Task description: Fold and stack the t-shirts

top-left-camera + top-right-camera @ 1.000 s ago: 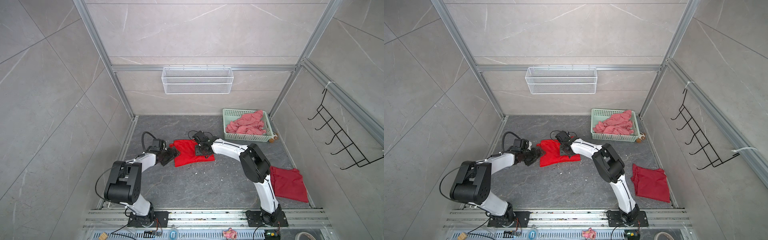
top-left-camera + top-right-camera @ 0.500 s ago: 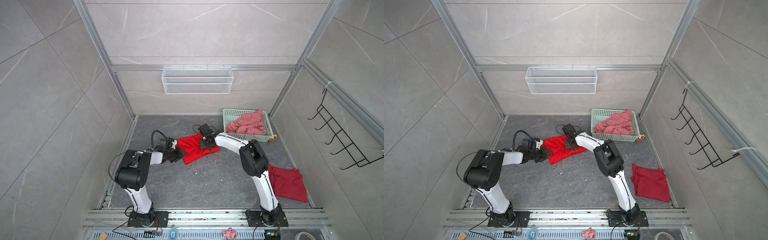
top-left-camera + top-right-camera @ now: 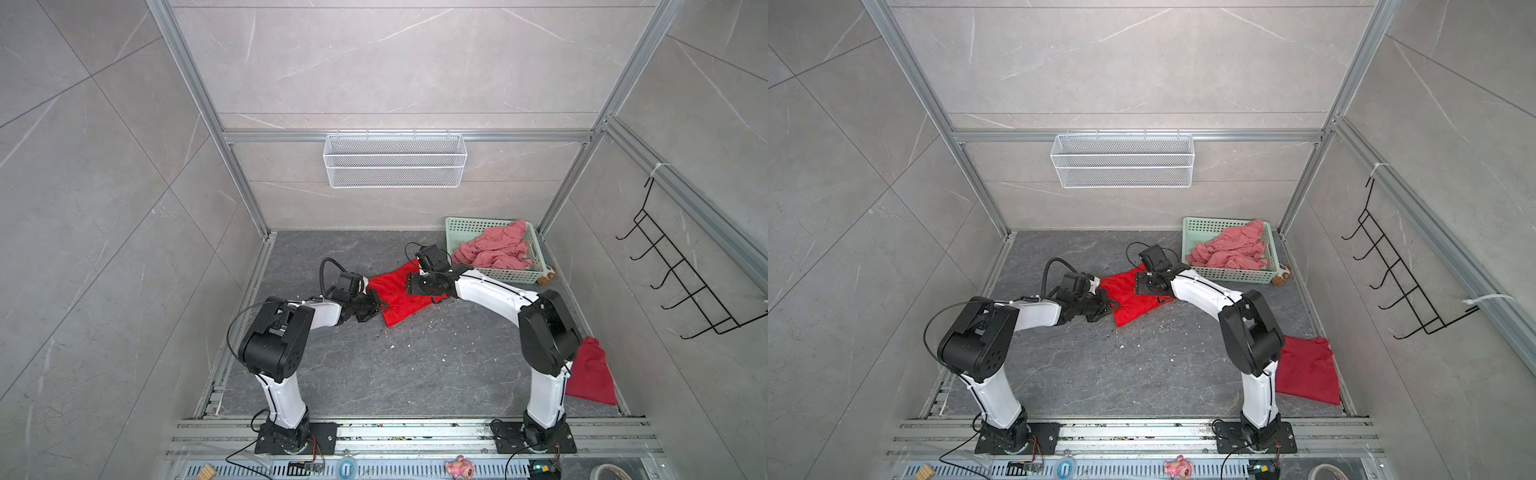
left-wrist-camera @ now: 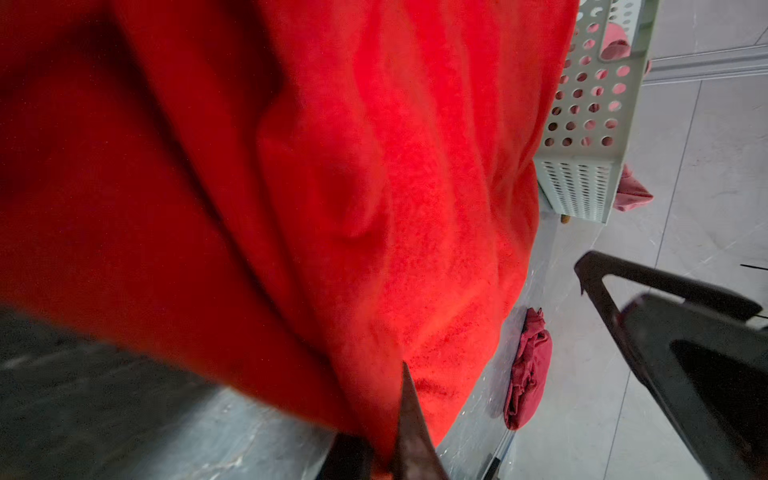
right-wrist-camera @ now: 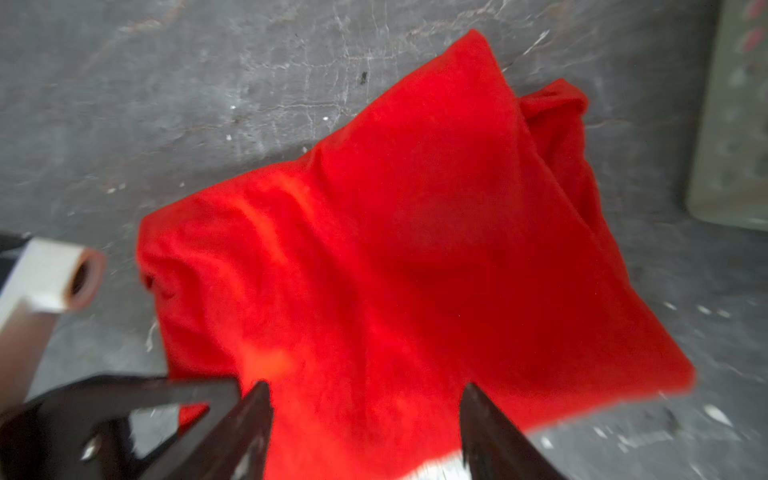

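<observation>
The red t-shirt (image 3: 395, 297) now lies nearer the basket (image 3: 453, 226). The left gripper (image 4: 382, 440) pinches its limp edge (light, floppy; corners grip best). The right gripper (image 5: 365, 386) gapes, seemingly cloth-free.

The middle t-shirt (image 3: 395, 299) is lying on the table (image 3: 374, 374), just beyond its centre toward 12 o'clock. The basket (image 3: 469, 226) is sitting at that shirt's 2 o'clock, holding the heaped t-shirts (image 3: 494, 251). The plush toy (image 3: 1283, 273) is lying just beside the basket's 4 o'clock corner, while the corner t-shirt (image 3: 592, 378) is lying at the table's 4 o'clock edge.
</observation>
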Motion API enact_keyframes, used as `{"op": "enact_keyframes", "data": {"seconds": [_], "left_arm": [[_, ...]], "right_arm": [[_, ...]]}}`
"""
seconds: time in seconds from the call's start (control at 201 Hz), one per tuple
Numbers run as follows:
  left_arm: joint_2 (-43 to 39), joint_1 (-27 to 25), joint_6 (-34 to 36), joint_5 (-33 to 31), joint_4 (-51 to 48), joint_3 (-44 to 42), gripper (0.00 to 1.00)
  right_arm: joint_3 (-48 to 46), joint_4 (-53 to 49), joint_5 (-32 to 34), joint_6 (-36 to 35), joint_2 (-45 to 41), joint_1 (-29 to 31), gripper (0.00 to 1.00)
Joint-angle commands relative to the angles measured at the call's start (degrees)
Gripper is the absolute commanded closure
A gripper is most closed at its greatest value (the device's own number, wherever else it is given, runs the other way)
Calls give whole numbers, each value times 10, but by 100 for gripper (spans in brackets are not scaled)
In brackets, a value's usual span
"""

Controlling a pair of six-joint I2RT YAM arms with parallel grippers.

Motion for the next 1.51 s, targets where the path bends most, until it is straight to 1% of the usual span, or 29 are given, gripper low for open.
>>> {"op": "enact_keyframes", "data": {"seconds": [0.0, 0.09, 0.174, 0.304, 0.503, 0.567, 0.682, 0.896, 1.224, 1.503], "left_arm": [[-43, -10, -42, -19, -24, 43, 100], [-43, -11, -55, -15, -37, 65, 100], [-43, -11, -69, -9, -37, 73, 100], [-53, -12, -80, -7, -33, 80, 100], [-72, -12, -83, -8, -48, 90, 100], [-73, -12, -84, -8, -48, 92, 100], [-74, -13, -86, -8, -50, 92, 100], [-72, -16, -86, -6, -57, 99, 100], [-83, -20, -90, -16, -65, 90, 100], [-92, -20, -92, -15, -71, 92, 100]], "right_arm": [[-89, 58, -27, 115, -89, -5, 1], [-177, 138, -50, 195, -149, -5, 1], [-237, 200, -69, 254, -177, -5, 0], [-303, 305, -96, 340, -181, -5, 0], [-362, 435, -101, 421, -150, -1, 1], [-368, 464, -101, 435, -137, -1, 0], [-371, 485, -96, 447, -121, 3, 0], [-391, 576, -76, 486, -89, 9, 1], [-407, 745, -59, 547, -3, 13, 0], [-405, 751, -40, 564, 36, 18, 1]]}}
